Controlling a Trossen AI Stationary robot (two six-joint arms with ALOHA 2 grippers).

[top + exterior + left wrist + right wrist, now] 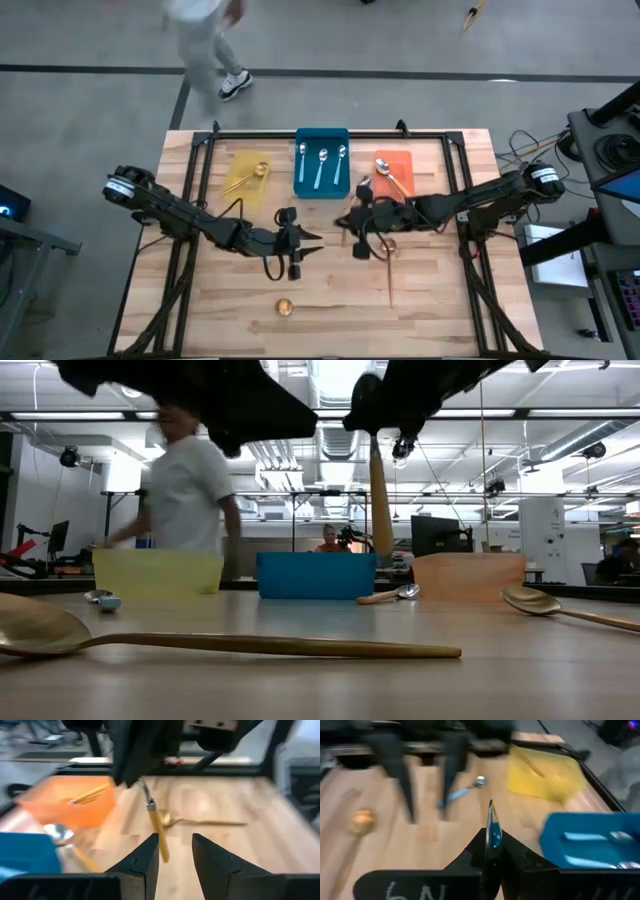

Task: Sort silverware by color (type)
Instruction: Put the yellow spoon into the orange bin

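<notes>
The wooden surface (pixel 430 300) lay mostly bare across its near half, with only one gold spoon (pixel 285 307) close to the front edge and a second gold spoon (pixel 390 262) right of centre. Along the far edge you had the yellow bin (pixel 240 185), the blue bin (pixel 322 185) and the orange bin (pixel 400 165) in a row. A loose orange-handled spoon (pixel 390 595) lay just beside the orange bin, and a person (pixel 205 40) walked on the floor beyond that edge.

Both arms reached inward and met near the middle, in front of the blue bin, their tips facing each other with a small gap between. Your right hand (pixel 355 228) was pressed together on the metal end of the held spoon (pixel 157 832), so its orange handle hung down clear of the surface. Your left hand (pixel 175 852) was spread and held nothing, and the hanging handle was just ahead of its fingers (pixel 145 862).
</notes>
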